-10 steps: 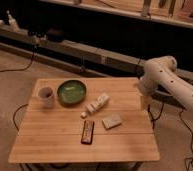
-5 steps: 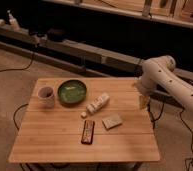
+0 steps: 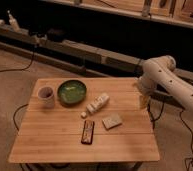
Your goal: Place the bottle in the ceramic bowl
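The small white bottle [image 3: 98, 103] lies on its side on the wooden table [image 3: 55, 135], just right of the green ceramic bowl [image 3: 72, 92] and close to its rim. The bowl stands at the table's back middle and holds nothing that I can see. My gripper [image 3: 144, 101] hangs from the white arm [image 3: 162, 75] at the table's right edge, about a bowl's width right of the bottle and apart from it. It holds nothing that I can see.
A pale mug [image 3: 46, 96] stands left of the bowl. A flat beige block [image 3: 112, 121] lies right of centre, a dark remote-like bar [image 3: 88, 131] in front of the bottle. A small white piece [image 3: 83, 115] lies by the bottle. Cables run over the floor.
The arm and gripper have stayed still; the bottle, bowl and other things have not moved.
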Controlling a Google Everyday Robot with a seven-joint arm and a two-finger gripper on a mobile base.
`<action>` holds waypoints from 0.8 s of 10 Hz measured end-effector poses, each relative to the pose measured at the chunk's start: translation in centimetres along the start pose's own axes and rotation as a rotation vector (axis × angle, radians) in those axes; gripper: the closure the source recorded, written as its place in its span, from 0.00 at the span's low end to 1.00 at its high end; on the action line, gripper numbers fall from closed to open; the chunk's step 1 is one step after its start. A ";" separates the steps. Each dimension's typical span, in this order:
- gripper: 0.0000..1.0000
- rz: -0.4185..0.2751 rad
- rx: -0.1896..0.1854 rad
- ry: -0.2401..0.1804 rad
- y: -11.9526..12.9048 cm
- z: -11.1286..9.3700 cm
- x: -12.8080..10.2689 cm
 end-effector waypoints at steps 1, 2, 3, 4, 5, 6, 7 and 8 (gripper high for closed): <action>0.20 -0.001 0.000 0.000 0.0 0.0 0.1; 0.20 -0.001 0.000 0.000 0.0 0.0 0.1; 0.20 -0.001 0.000 0.001 0.0 0.0 0.0; 0.20 0.000 0.000 0.000 0.0 0.0 0.0; 0.20 -0.001 0.000 0.001 0.0 0.0 0.1; 0.20 -0.005 0.001 0.003 0.3 0.0 0.5; 0.20 -0.025 0.000 0.024 1.7 -0.1 2.8; 0.20 -0.023 0.005 0.054 3.0 -0.1 5.6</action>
